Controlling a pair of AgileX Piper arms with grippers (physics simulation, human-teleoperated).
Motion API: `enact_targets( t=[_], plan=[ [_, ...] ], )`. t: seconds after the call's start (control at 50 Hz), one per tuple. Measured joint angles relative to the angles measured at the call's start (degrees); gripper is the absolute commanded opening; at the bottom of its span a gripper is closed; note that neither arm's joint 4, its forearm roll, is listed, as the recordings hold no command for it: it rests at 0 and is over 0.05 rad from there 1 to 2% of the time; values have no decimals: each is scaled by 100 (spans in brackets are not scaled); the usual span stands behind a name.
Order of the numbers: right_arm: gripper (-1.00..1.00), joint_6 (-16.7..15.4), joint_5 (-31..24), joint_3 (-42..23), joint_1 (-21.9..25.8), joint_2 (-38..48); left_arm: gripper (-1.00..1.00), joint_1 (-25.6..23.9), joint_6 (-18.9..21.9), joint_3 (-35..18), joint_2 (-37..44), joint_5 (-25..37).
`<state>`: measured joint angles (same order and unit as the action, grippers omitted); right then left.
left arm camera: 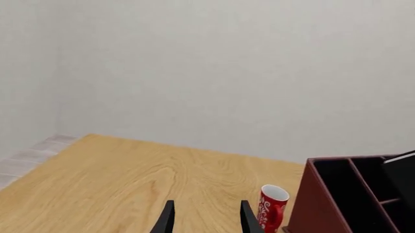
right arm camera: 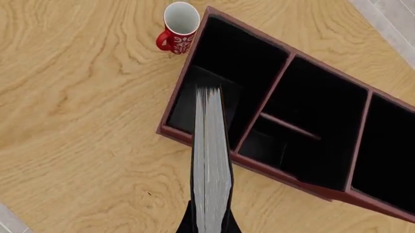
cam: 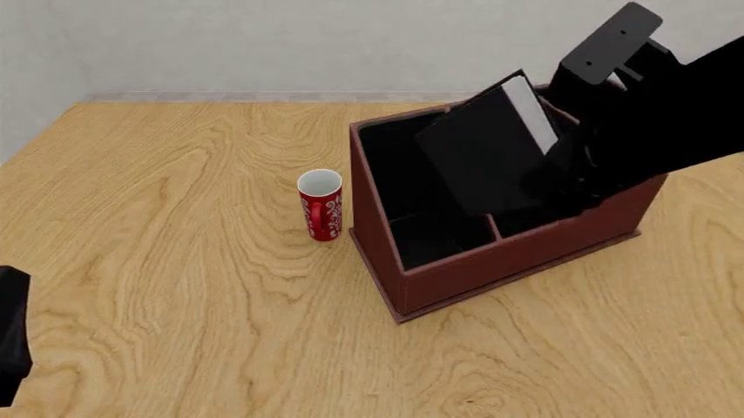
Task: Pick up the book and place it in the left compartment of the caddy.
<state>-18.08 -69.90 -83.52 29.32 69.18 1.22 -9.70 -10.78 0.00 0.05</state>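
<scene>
My right gripper (right arm camera: 209, 224) is shut on the book (right arm camera: 211, 160), a black hardcover shown page-edge on. In the front view the book (cam: 483, 152) hangs tilted over the reddish-brown caddy (cam: 511, 261). Its lower end is over the left compartment (cam: 395, 174), the long black slot (right arm camera: 217, 73) beside the mug. Whether it dips below the rim I cannot tell. My left gripper (left arm camera: 207, 221) is open and holds nothing, low over the table some way from the caddy (left arm camera: 318, 208).
A red-and-white mug (cam: 320, 205) stands upright just left of the caddy, also seen in the left wrist view (left arm camera: 272, 208). The right arm (cam: 663, 113) covers the caddy's right side. A grey wall (cam: 291, 43) rises behind the table's far edge.
</scene>
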Motion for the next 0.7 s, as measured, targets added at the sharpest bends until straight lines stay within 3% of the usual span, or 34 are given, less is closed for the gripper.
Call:
enact_targets(
  t=[0.7],
  plan=[
    [-100,115,0,-257,209,798,100,95,27,89,0,-73]
  ],
)
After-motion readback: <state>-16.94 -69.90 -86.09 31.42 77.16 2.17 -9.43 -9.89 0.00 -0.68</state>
